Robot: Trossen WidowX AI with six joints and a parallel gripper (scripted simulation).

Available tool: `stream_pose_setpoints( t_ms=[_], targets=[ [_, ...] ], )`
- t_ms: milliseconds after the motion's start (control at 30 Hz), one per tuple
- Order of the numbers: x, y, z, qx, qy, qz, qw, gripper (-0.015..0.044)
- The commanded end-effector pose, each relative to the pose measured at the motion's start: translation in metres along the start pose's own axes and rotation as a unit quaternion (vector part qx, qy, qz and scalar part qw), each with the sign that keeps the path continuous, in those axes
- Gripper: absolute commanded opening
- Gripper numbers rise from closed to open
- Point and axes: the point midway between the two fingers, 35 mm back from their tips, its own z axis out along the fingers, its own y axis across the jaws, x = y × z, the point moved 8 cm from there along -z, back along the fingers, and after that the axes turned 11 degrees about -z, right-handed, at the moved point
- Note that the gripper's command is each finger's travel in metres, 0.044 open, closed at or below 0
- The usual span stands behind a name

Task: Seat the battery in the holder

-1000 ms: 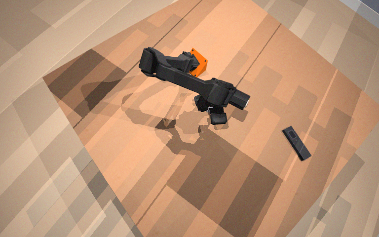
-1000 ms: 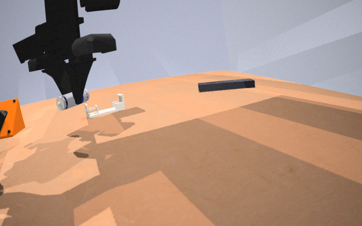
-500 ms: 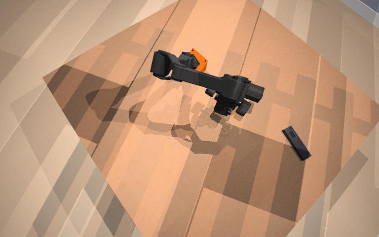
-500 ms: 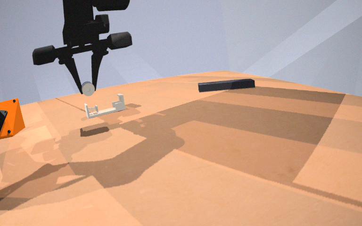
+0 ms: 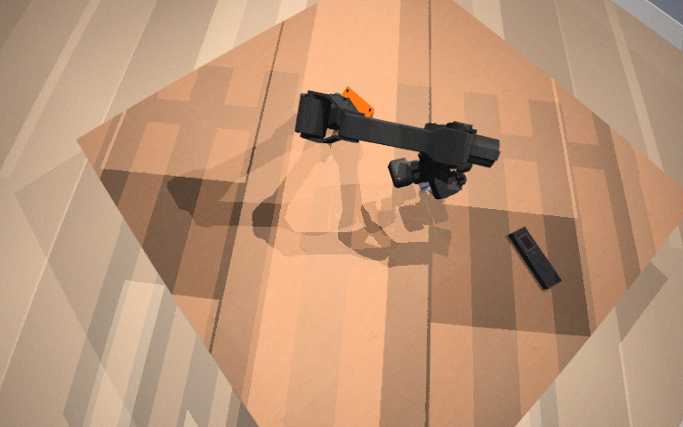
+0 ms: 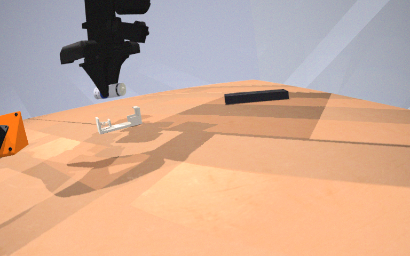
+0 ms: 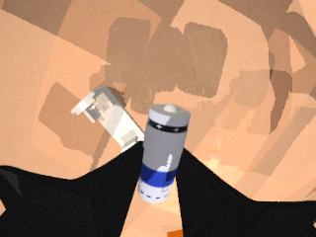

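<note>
My gripper (image 6: 105, 93) (image 7: 160, 149) is shut on the battery (image 6: 113, 90) (image 7: 166, 145), around its middle. The battery lies roughly level, in the air above the table. Its nubbed terminal end faces right in the exterior view and up in the wrist view. The white holder (image 6: 119, 127) (image 7: 118, 125) stands on the table below, with its spring at the left and its tall lip at the right in the exterior view. In the wrist view the holder is left of the battery, turned at an angle to it, its lower end partly hidden. The arm mostly hides both in the top view.
A black oblong block (image 5: 534, 259) (image 6: 257, 97) lies on the table, well to the right of the holder in the exterior view. An orange mount (image 5: 358, 101) (image 6: 22, 133) stands at the arm's base. Arm shadows cross the table around the holder.
</note>
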Motion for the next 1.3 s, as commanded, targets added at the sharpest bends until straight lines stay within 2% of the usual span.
stream_pose_setpoints(
  t_ms=[0, 333, 667, 1267],
  targets=[
    [0.003, 0.016, -0.003, -0.002, 0.001, -0.130, 0.992, 0.0080],
    [0.011, 0.050, -0.006, -0.001, 0.001, -0.387, 0.922, 0.0080],
    [0.011, 0.050, -0.005, -0.001, -0.003, -0.392, 0.920, 0.0080],
    [0.018, 0.045, 0.026, -0.027, -0.091, -0.388, 0.917, 0.0080]
  ],
)
